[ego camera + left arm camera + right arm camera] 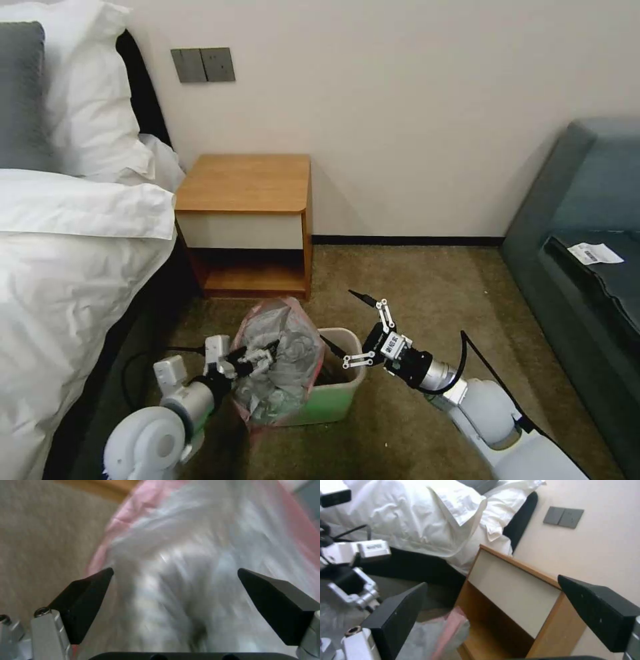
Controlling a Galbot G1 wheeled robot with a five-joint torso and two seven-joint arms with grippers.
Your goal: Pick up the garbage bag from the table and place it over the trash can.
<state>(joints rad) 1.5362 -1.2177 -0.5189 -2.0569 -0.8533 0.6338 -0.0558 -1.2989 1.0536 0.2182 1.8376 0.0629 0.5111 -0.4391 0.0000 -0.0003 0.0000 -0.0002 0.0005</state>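
L gripper (261, 357): fingers spread apart, pushed against the crumpled bag, gripping nothing.
R gripper (360, 330): fingers wide apart, empty, hanging above the can's right rim.
Garbage bag (280, 357): off the table, bunched in a heap over the can's left half; pink band visible.
Trash can (347, 390): on carpet, near side of the nightstand; right rim uncovered.
Table (247, 183): top bare.
Progress: pickup done, by the look of it; bag not yet spread round the whole rim.

The garbage bag (280, 363) covers most of the trash can (337, 393) (its left side is lost behind plastic). In the left wrist view the bag is smeared with blur. The left tool (257, 360) is pressed into folds, wide open and holding nothing.
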